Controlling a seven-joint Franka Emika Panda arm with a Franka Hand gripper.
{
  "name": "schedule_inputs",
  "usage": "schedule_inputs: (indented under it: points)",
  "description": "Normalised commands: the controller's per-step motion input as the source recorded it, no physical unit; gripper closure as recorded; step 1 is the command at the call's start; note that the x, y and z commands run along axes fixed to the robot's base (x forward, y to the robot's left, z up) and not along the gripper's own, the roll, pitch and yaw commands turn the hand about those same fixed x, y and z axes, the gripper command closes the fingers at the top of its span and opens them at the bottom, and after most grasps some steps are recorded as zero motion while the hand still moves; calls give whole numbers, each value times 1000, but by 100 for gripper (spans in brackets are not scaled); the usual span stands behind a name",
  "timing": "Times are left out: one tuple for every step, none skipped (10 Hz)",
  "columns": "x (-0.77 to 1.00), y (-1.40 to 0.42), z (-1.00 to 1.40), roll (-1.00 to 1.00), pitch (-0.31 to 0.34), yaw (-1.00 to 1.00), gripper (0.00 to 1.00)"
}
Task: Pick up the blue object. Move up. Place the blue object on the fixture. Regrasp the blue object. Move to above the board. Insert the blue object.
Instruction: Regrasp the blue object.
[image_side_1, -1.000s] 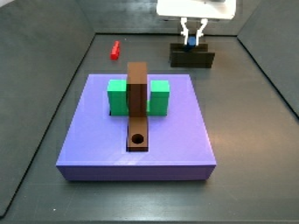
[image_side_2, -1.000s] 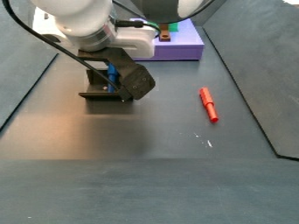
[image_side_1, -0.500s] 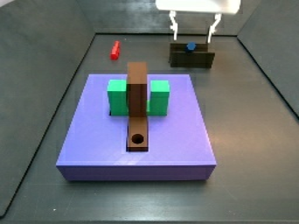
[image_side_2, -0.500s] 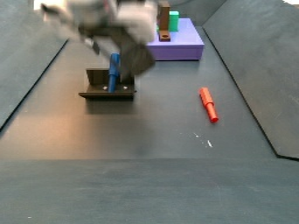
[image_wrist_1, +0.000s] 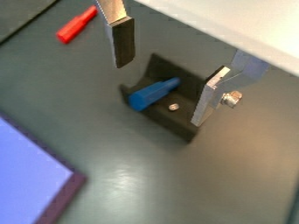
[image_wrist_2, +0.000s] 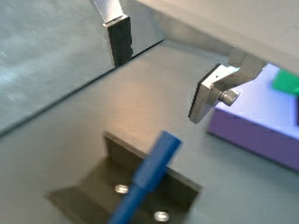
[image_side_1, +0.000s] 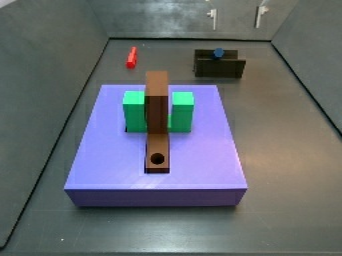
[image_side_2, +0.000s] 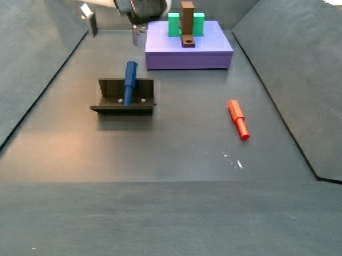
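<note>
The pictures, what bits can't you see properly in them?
- The arm: cut off by the top edge in both side views; only the open gripper's fingers show in one, and part of the wrist and arm too in the other.
- The blue object: its lower end sits hidden inside the fixture in a side view.
- The board: only a corner shows in both wrist views.
- The red peg: too small for detail.

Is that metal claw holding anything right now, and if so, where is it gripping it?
Nothing. The gripper is open and empty above the fixture, where the blue object rests.

blue object (image_side_2: 130, 82) – blue, fixture (image_side_2: 123, 100) – dark olive-grey, board (image_side_1: 100, 172) lavender-purple, silver-fingered gripper (image_wrist_1: 166, 68) above the fixture
</note>
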Motion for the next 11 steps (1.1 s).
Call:
schedule_inputs:
  points:
    - [0, 0, 17, 1000, -271, 0, 0]
    - [-14, 0, 0, 1000, -231, 37, 0]
    - [-31, 0, 0, 1000, -214, 71, 0]
    - [-14, 0, 0, 1000, -229, 134, 0]
    - [0, 0, 0, 1000, -166, 286, 0]
    - [49, 0, 0, 1000, -89, 426, 0]
    - [43, 0, 0, 1000, -69, 446, 0]
    - [40, 0, 0, 1000, -71, 446, 0]
    - [40, 0, 0, 1000, -71, 443, 0]
    - [31, 0, 0, 1000, -57, 437, 0]
    - [11, 0, 0, 1000, -69, 434, 0]
